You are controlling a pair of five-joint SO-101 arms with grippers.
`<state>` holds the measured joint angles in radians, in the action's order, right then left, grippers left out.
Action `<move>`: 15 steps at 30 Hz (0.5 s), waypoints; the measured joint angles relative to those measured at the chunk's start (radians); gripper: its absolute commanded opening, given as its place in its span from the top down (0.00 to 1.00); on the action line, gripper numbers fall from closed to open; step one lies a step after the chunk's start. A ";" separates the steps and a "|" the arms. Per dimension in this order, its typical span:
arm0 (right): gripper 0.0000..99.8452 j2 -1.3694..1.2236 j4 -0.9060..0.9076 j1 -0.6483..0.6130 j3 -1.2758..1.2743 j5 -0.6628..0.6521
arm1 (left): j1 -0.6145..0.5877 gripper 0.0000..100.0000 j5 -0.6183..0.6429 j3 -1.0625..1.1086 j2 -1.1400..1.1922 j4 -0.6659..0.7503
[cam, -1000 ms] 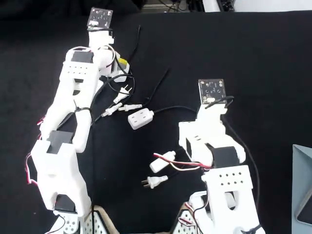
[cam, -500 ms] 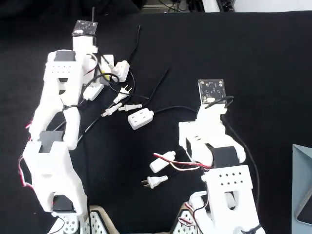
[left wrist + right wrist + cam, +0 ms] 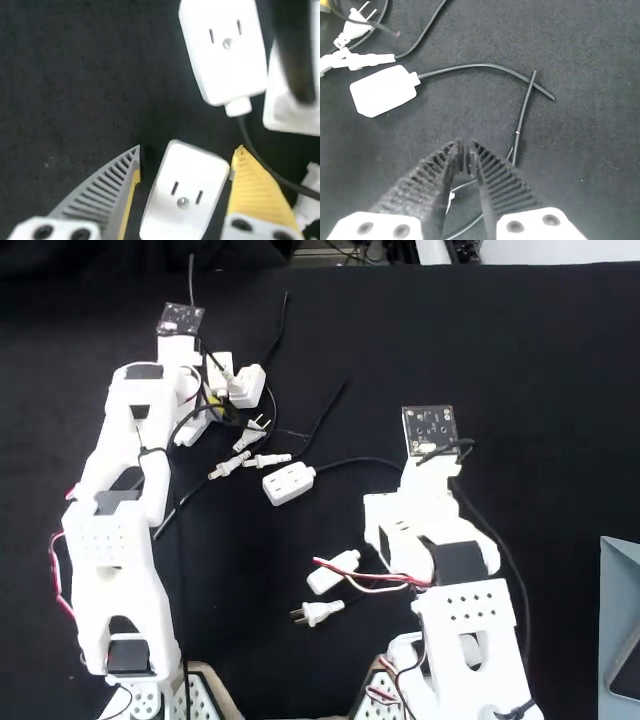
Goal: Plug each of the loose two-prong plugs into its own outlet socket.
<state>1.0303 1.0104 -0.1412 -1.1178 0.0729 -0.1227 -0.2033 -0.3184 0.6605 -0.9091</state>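
Observation:
My left gripper (image 3: 187, 150) is at the back left of the table, open, with one finger on each side of a white outlet socket (image 3: 182, 197). A narrow gap shows on one side of that socket. A second white socket (image 3: 225, 50) (image 3: 250, 383) with a black cord lies just beyond. Three loose two-prong plugs (image 3: 258, 423) (image 3: 230, 465) (image 3: 268, 458) lie near a third socket (image 3: 288, 483) (image 3: 382, 90) at the table's middle. My right gripper (image 3: 466, 150) hangs shut and empty above the black cloth, short of that socket. Another plug (image 3: 318, 613) lies near the front.
Black cords (image 3: 520, 120) cross the black cloth (image 3: 540, 360) around the sockets and in front of my right gripper. A white oblong piece (image 3: 333, 570) lies beside the right arm's base. A grey bin (image 3: 622, 620) stands at the right edge.
My left arm has swung left and toward the front, uncovering the socket at the back, and now has its gripper down around a socket. The right arm has barely shifted.

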 measured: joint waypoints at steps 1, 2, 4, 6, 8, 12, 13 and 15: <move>0.98 0.000 0.000 0.000 0.000 0.000 | 0.000 0.72 0.020 -0.011 0.003 0.000; 0.98 0.000 0.000 -0.003 0.000 0.000 | 0.000 0.72 0.037 -0.025 0.005 0.000; 0.98 0.000 0.000 -0.005 0.000 0.000 | 0.000 0.72 0.063 -0.048 0.005 0.000; 0.98 0.000 0.000 -0.005 0.000 0.000 | 0.002 0.72 0.080 -0.063 0.005 0.000; 0.98 0.000 0.000 -0.005 0.000 0.000 | 0.002 0.72 0.084 -0.068 0.005 0.000; 0.98 0.000 0.000 -0.005 0.000 0.000 | 0.002 0.72 0.087 -0.101 0.006 -0.025; 0.98 0.000 0.000 -0.005 0.000 0.000 | 0.002 0.72 0.087 -0.115 0.008 -0.034; 0.98 0.000 0.000 -0.005 0.000 0.000 | 0.011 0.72 0.087 -0.127 0.014 -0.037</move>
<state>1.0303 1.0104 -0.1458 -1.1178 0.0729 -0.1120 -0.1158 -0.4457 0.6743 -0.9459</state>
